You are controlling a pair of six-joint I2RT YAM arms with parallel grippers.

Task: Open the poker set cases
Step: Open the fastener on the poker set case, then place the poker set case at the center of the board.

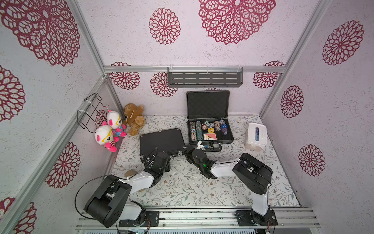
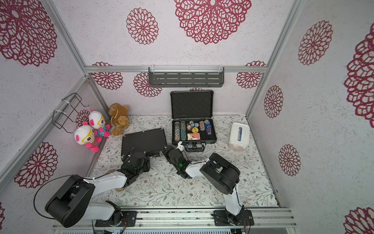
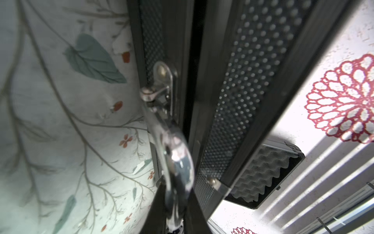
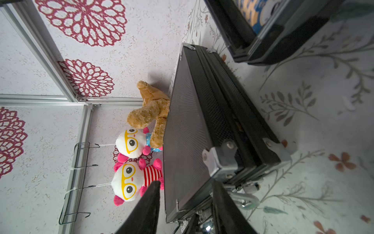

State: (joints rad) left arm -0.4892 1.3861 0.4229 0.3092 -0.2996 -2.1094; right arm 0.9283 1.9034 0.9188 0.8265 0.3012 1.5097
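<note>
The flat black case (image 1: pixel 162 139) (image 2: pixel 143 139) lies left of centre. A narrow dark gap shows between its lid and base in the left wrist view (image 3: pixel 253 81). My left gripper (image 1: pixel 153 156) (image 2: pixel 137 156) (image 3: pixel 176 218) is at its front edge, shut on the silver handle (image 3: pixel 176 158). My right gripper (image 1: pixel 185 149) (image 2: pixel 167 150) (image 4: pixel 186 202) is open. Its fingers straddle the front right corner of that case (image 4: pixel 186 131) without pressing it. The thicker case (image 1: pixel 207 104) (image 2: pixel 192 104) (image 4: pixel 263 40) stands open at the back, lid upright, chips and cards showing.
A white tissue box (image 1: pixel 256 135) (image 2: pixel 238 134) stands at the back right. A brown plush (image 1: pixel 134 118) and two white-and-pink plush toys (image 1: pixel 107 137) sit at the back left under a wire rack (image 1: pixel 91 109). A dark shelf (image 1: pixel 205 78) hangs on the back wall.
</note>
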